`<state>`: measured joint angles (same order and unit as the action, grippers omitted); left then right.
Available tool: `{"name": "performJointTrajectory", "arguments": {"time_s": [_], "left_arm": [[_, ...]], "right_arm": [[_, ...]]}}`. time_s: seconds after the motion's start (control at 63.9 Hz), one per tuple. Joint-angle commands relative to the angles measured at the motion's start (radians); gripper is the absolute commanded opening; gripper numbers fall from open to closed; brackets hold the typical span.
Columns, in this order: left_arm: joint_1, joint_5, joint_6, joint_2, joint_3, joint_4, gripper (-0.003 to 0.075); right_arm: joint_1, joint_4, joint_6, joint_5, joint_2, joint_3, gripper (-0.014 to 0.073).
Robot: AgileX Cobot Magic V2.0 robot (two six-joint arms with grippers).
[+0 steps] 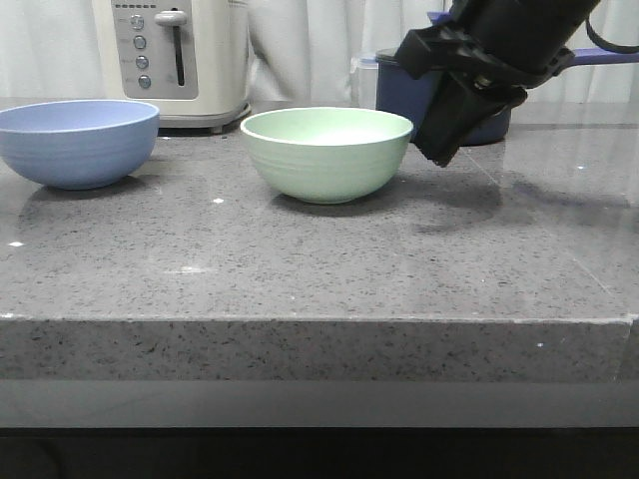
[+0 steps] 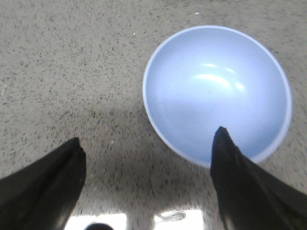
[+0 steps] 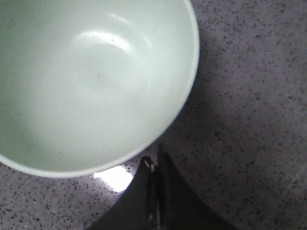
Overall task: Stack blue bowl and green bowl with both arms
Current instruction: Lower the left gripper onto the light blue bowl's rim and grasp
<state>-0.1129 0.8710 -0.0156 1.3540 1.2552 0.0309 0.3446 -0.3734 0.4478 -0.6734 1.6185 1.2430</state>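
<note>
The right gripper [image 1: 446, 140] hangs low over the counter [image 1: 319, 259] just beside the green bowl [image 1: 327, 152], on the bowl's right side, with a small gap between its tip and the rim. In its wrist view the two fingers [image 3: 154, 191] lie pressed together with no gap and nothing between them, and the green bowl's rim [image 3: 192, 72] curves just beyond the tips, apart from them. So the bowl lies to the robot's left of this gripper, and the nearest part of it is the rim and wall facing the arm.

The left gripper [image 2: 146, 158] is not seen in the front view. Its wrist view shows the fingers spread wide and empty above the counter, one finger [image 2: 230, 163] overlapping the blue bowl [image 2: 218, 93] in the picture while the other stands over bare stone. It does not touch the rim.

In the front view the blue bowl [image 1: 78, 142] sits at the far left, well apart from the green one, both upright and empty. A toaster [image 1: 172, 60] and a dark saucepan [image 1: 439, 95] stand behind. Each arm is nearest its own bowl; the right one would likely have to part its fingers before taking the rim.
</note>
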Motion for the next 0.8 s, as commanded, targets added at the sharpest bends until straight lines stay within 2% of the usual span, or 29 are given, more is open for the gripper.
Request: {"name": "performJointTrajectory", "arguments": {"time_s": [0.0,0.219,0.517,0.611,0.783], "left_arm": [[0.04,-0.008,0.053,0.072,0.1,0.109,0.0526],[0.055,0.039,0.069,0.243,0.208,0.145,0.0526],[0.055,0.018,0.071,0.343,0.231,0.163,0.0517],[0.055,0.001,0.071,0.345,0.231,0.163,0.0459],[0.055,-0.001,0.071,0.345,0.231,0.163,0.029]], "right_arm": [[-0.005,-0.02,0.012,0.033,-0.041,0.025,-0.0064],[-0.005,-0.02,0.012,0.035,-0.041,0.025,-0.0064],[-0.005,-0.02,0.012,0.033,-0.041,0.025,-0.0064],[-0.005,-0.02,0.012,0.033,-0.041,0.025,-0.0064],[-0.005,-0.02,0.012,0.033,-0.041,0.025,-0.0064]]}}
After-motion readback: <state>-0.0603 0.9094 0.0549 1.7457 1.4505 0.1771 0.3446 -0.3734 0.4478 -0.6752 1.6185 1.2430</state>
